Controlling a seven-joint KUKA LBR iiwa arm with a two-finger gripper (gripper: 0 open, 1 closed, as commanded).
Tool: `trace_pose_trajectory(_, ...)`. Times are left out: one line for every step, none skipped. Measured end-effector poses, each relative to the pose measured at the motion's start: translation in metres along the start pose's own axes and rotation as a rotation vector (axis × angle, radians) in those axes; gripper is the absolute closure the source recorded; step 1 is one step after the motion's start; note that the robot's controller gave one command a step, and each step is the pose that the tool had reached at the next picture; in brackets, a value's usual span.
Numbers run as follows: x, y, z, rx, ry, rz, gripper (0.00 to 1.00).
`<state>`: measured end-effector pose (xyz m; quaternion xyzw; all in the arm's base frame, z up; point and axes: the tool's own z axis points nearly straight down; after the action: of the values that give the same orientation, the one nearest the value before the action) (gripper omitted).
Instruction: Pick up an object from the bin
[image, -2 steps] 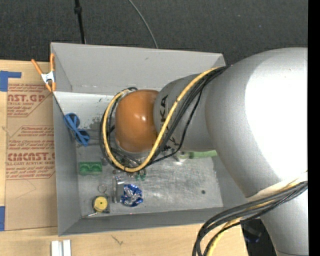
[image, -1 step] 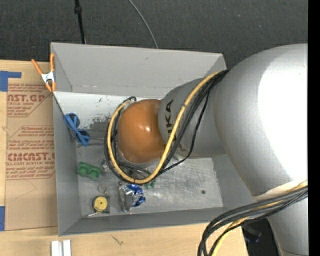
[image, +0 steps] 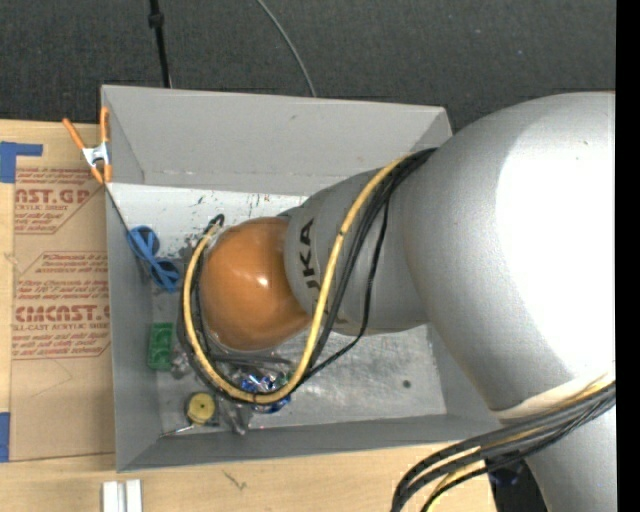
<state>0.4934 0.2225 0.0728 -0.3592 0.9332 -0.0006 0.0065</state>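
The arm's glossy orange dome (image: 250, 285) sits low over the grey metal bin (image: 270, 150), probably to set the gripper (image: 243, 398) among the clutter. Whether the gripper is released or clenched cannot be told. Nearest, at the dome's six o'clock, is a crinkly blue-silver scrap (image: 262, 382), with a yellow disc (image: 201, 407) at seven and a green block (image: 160, 345) at eight.

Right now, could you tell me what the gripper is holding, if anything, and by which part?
Cannot be told: the arm's orange cover blocks the view beneath it, over the bin.
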Motion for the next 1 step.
trace_pose_trajectory(-0.0014,0.0021,-0.0006,-0.004,-0.005,0.001,1.0)
